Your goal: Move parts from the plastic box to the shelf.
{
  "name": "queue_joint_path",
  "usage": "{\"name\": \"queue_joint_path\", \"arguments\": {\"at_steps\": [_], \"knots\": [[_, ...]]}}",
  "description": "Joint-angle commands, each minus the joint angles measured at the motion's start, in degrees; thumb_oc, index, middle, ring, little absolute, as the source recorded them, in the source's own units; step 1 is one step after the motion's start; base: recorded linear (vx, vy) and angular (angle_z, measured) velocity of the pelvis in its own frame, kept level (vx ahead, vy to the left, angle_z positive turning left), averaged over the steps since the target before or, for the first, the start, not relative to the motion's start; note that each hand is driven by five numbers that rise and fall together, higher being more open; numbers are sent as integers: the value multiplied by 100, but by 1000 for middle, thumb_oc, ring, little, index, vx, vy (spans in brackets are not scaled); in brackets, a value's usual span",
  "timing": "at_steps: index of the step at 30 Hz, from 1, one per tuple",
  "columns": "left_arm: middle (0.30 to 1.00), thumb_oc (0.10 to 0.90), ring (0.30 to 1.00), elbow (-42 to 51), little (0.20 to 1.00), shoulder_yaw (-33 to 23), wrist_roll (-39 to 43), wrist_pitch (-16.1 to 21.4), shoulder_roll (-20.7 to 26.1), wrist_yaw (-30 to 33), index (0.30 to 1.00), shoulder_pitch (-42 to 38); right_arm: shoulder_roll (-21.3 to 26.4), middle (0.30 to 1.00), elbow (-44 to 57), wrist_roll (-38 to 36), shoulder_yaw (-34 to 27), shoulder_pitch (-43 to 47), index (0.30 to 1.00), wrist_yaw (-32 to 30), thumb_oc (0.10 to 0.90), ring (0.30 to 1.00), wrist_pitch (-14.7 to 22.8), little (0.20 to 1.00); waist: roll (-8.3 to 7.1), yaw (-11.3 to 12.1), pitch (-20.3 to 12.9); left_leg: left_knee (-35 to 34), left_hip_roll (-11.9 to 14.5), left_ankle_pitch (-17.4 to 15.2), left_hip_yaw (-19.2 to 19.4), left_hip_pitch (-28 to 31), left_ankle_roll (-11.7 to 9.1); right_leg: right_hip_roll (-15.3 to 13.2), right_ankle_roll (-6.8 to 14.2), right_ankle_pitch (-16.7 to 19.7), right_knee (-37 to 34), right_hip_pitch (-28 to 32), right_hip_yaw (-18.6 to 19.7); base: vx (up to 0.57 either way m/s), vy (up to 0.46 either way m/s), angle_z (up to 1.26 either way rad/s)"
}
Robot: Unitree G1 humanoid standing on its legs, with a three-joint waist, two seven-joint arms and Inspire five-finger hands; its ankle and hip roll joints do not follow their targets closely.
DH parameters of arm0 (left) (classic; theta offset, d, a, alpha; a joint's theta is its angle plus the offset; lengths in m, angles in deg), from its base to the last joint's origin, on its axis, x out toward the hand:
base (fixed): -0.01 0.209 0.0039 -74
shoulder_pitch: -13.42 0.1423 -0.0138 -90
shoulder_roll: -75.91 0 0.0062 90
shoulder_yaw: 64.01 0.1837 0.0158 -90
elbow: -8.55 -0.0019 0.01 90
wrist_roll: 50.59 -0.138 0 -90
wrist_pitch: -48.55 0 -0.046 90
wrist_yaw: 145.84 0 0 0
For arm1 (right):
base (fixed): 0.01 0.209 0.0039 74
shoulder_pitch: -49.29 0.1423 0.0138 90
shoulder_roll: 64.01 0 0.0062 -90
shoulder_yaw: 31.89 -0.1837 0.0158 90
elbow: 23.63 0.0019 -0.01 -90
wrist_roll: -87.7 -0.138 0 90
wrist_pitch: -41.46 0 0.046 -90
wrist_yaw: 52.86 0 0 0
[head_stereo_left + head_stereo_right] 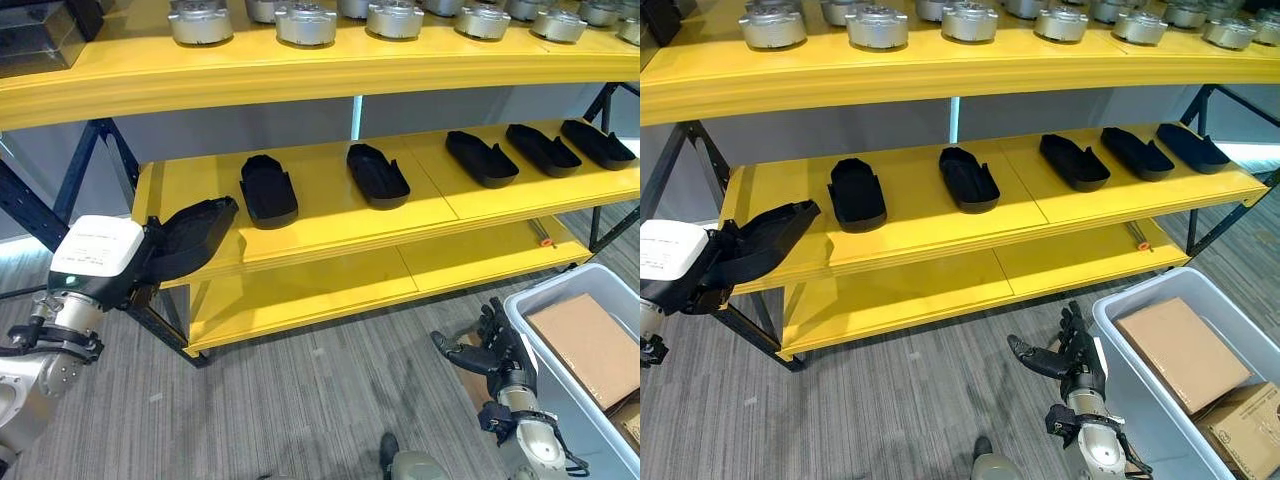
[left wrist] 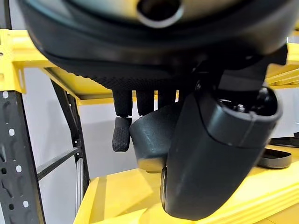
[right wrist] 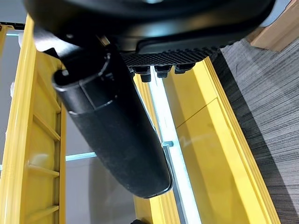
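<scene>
My left hand [image 1: 150,258] is shut on a black moulded part [image 1: 200,232] and holds it tilted over the left end of the yellow middle shelf [image 1: 320,228]. In the left wrist view its fingers [image 2: 122,126] curl over the part [image 2: 152,135], with the thumb [image 2: 210,154] in front. Several matching black parts lie in a row on that shelf, the nearest [image 1: 268,190] just right of the held one. My right hand [image 1: 497,352] hangs low and open, holding nothing, beside the pale plastic box [image 1: 548,360] at the lower right.
Cardboard boxes [image 1: 590,345] lie inside the plastic box. Round silver metal parts [image 1: 305,22] line the top shelf. A bare lower yellow shelf [image 1: 330,285] sits near the grey carpet floor. Dark steel uprights [image 1: 75,170] frame the rack's left end.
</scene>
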Motion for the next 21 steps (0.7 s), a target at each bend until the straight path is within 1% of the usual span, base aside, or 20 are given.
{"name": "queue_joint_path", "arguments": {"at_steps": [1, 2, 4, 9, 11, 14, 21], "knots": [[300, 400, 300, -92, 300, -735, 171, -84, 605, 720, 300, -1062, -20, 1000, 720, 56, -308, 562, 1000, 5, 900, 1000, 630, 1000, 145, -130, 11, 140, 132, 613, -299, -20, 672, -486, -234, -6, 951, -36, 162, 0, 0, 0], [300, 400, 300, -381, 300, -333, 170, -111, 595, 723, 300, -1447, 16, 1000, 692, 51, -235, 569, 1000, -1, 900, 1000, 625, 1000, 125, -174, 29, 138, 131, 610, -288, -2, 664, -476, -234, -1, 966, -37, 164, 0, 0, 0], [300, 400, 300, -501, 300, -161, 185, -117, 563, 745, 300, -1612, 20, 1000, 689, 58, -247, 564, 1000, -4, 900, 1000, 625, 1000, 130, -156, 37, 132, 130, 611, -291, 2, 662, -475, -233, -2, 967, -31, 162, 0, 0, 0], [300, 400, 300, -932, 300, 298, 195, -166, 343, 809, 300, -2091, 18, 1000, 579, 52, -219, 549, 1000, 19, 900, 1000, 603, 1000, 76, -162, 68, 102, 124, 600, -274, 29, 649, -474, -241, -4, 970, -29, 173, 0, 0, 0], [300, 400, 300, -954, 300, 350, 198, -163, 343, 817, 300, -2143, 15, 1000, 577, 52, -230, 548, 1000, 19, 900, 1000, 605, 1000, 78, -152, 69, 100, 122, 601, -276, 31, 650, -476, -241, -4, 969, -26, 171, 0, 0, 0], [300, 400, 300, -1255, 300, 517, 217, -198, 216, 844, 300, -2255, 8, 1000, 563, 40, -242, 521, 1000, 9, 900, 1000, 595, 1000, 47, -144, 82, 88, 117, 601, -271, 32, 647, -475, -246, 4, 973, -32, 171, 0, 0, 0], [300, 400, 300, -1657, 300, 577, 299, -237, -44, 906, 300, -2266, 7, 1000, 555, 61, -255, 505, 1000, 23, 900, 1000, 575, 1000, 3, -105, 124, 54, 91, 596, -263, 37, 651, -476, -249, 0, 964, -19, 159, 0, 0, 0]]}}
